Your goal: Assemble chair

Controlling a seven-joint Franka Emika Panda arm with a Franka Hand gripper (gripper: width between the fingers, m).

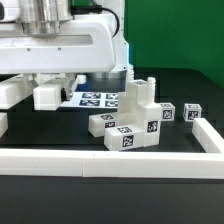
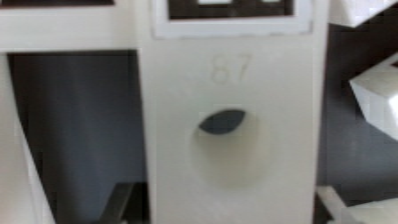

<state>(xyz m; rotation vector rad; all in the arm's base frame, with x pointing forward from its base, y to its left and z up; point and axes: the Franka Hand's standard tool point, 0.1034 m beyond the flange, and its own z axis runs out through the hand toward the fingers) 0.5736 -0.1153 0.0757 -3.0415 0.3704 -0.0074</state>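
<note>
A Panda arm (image 1: 70, 50) works at ten o'clock in the exterior view, its claw (image 2: 228, 205) set narrow on a holed slab (image 2: 231, 90) of the chair. The wrist view shows the slab filling the gap between both dark fingers (image 2: 125, 200). The slab hangs clear of the black worktop.

A part-built cluster (image 1: 135, 125) of tagged white blocks stands at four o'clock. The marker board (image 1: 100, 98) lies near centre, just behind it.

The main risk, by this reading, is the slab twisting in so slim a grip, leaving its hole off line at the joint. A low sweep toward four o'clock could also clip the cluster and shove it askew. It might equally knock the loose cubes (image 1: 167, 112) at three o'clock against the border rail (image 1: 100, 160).

Counted: one arm, one claw, one held slab, one joined cluster, two loose cubes, one marker board and one rail, running from six o'clock round to three.
</note>
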